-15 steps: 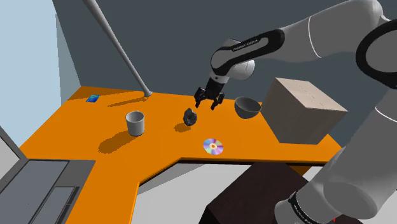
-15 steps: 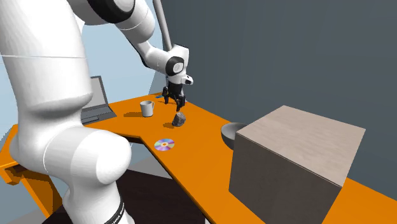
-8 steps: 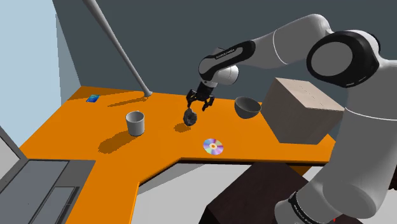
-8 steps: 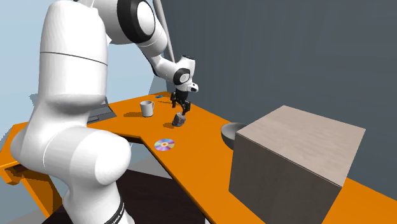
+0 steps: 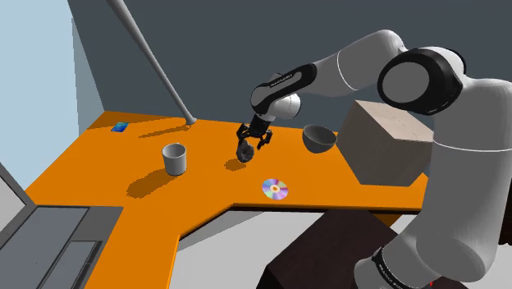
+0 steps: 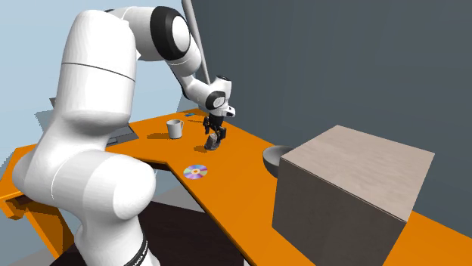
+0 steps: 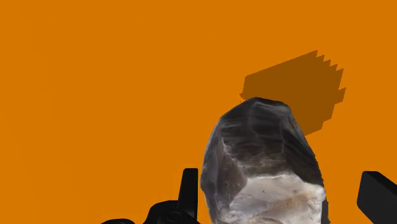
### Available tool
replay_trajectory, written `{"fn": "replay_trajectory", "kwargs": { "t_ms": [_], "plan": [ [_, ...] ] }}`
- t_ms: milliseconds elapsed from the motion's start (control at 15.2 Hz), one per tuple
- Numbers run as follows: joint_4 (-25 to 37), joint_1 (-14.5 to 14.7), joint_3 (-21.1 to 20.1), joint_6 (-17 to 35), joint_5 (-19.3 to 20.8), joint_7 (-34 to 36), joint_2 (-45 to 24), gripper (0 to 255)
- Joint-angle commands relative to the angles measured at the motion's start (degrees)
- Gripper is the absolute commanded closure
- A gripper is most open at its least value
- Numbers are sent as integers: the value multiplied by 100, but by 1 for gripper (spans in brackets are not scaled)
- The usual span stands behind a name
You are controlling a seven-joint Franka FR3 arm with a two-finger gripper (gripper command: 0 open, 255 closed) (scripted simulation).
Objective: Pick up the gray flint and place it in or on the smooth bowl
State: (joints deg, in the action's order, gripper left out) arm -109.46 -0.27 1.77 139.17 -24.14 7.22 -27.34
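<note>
The gray flint [image 5: 244,153] is a dark, glossy stone with a pale patch, lying on the orange table [image 5: 107,160]. My black gripper [image 5: 249,144] has come down over it, open. In the wrist view the flint [image 7: 261,159] lies between the two fingers of the gripper [image 7: 283,184], nearer one finger [image 7: 189,189], with a gap to the other. The smooth gray bowl [image 5: 318,138] stands upright to the shoulder view's right of the flint. In the second exterior view the gripper [image 6: 215,137] stands over the flint [image 6: 212,143], and the bowl [image 6: 277,158] sits beside the box.
A big beige box [image 5: 390,144] stands just beyond the bowl. A gray cup [image 5: 174,158], a shiny disc [image 5: 275,189], a laptop [image 5: 49,242] and a small blue item [image 5: 120,126] also lie on the table. A gray pole [image 5: 156,61] slants down to the table's back.
The gripper has moved toward the shoulder view's left and down, from above the table beside the flint to around it. Its fingers stayed open. The flint has not moved.
</note>
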Motion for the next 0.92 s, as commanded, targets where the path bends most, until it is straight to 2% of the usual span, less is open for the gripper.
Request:
{"fn": "replay_trajectory", "kwargs": {
  "t_ms": [0,396,462,858],
  "plan": [
    [5,5,-9,38,-12,-4,-38,0],
    [5,5,-9,37,-11,-4,-38,0],
    [5,5,-9,37,-11,-4,-38,255],
    [7,4,-9,33,-11,-4,-36,255]
  ]
}}
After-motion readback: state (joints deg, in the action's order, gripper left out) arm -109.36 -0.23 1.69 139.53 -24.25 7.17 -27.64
